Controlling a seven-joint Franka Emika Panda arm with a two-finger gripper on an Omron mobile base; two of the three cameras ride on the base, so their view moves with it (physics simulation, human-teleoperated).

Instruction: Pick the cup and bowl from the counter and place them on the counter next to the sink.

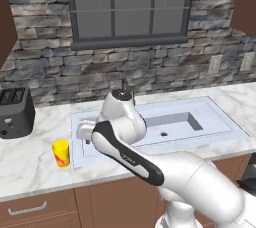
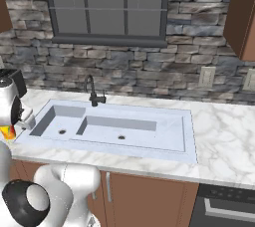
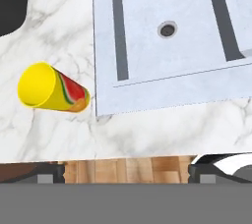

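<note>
We see the claw spread wide with nothing between its 2 fingertips, hanging above the front edge of the bench and looking straight down. The cup stands upright on the marble, ahead of the claw and off to 1 side of it, just beside the sink rim but not touching it; in the left base view the cup sits just off the sink's end, near the toaster. We judge that this cup is already where the task wants it, next to the sink, which would explain why the claw is empty and clear of it. From the left base view we cannot read the claw's fingers; the hand view is what shows them parted, well apart from the cup. The bowl is not to be found from here, so we take it as the 1 item left to fetch. The cup's spot leaves bare marble between it and the toaster, room we think could take a wide bowl, though a careless swing of the arm past the rim could knock the light cup over. The tap stands at the far side of the sink, beyond the claw.
</note>
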